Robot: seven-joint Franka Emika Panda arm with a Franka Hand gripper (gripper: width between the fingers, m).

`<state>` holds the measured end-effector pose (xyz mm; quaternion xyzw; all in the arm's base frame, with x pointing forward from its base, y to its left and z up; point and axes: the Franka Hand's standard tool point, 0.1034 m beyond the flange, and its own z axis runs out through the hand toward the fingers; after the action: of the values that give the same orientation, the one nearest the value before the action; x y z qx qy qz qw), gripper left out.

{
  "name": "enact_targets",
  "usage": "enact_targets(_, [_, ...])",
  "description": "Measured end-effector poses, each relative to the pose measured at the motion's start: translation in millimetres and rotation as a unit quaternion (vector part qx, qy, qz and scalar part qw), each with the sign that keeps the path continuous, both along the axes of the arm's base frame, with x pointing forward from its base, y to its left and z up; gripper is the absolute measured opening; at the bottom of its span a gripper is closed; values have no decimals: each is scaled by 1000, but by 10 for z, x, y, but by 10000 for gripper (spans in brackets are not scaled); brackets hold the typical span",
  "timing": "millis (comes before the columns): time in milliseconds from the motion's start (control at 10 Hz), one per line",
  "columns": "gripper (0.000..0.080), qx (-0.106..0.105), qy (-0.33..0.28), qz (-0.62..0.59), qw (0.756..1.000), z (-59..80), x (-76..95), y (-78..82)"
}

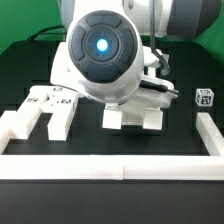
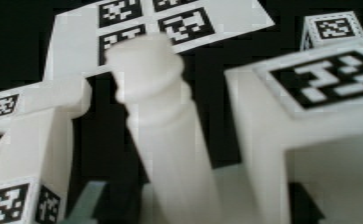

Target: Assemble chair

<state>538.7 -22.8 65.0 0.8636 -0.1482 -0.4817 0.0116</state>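
Looking from outside, the robot arm (image 1: 100, 50) hangs low over the black table (image 1: 185, 125) and hides a fair bit of it. One tagged white chair piece (image 1: 48, 104) lies toward the exterior view's left. A second chair piece (image 1: 133, 118) sits right under the arm, and a small tagged cube (image 1: 204, 98) is off toward the exterior view's right. All of it but the cube is inside the white border wall (image 1: 110, 166). On the wrist view, a rounded white post (image 2: 151, 120) stands between tagged blocks (image 2: 329, 80). Can't tell if the pincer is apart or clamped on anything.
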Motion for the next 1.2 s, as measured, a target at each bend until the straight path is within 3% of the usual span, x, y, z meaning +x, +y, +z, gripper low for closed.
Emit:
enact_targets(100, [429,0,2,-2,1000,-10,-15,-13])
enact_targets(200, [563,0,3,-2,1000,-25,-17,-19])
enact_targets(300, [622,0,3,-2,1000,-26,-17,-20])
enact_targets(900, [649,0,4,-4,1000,-40,-26,-39])
enact_targets(1200, [649,3,2,-10,1000,-45,-25,-145])
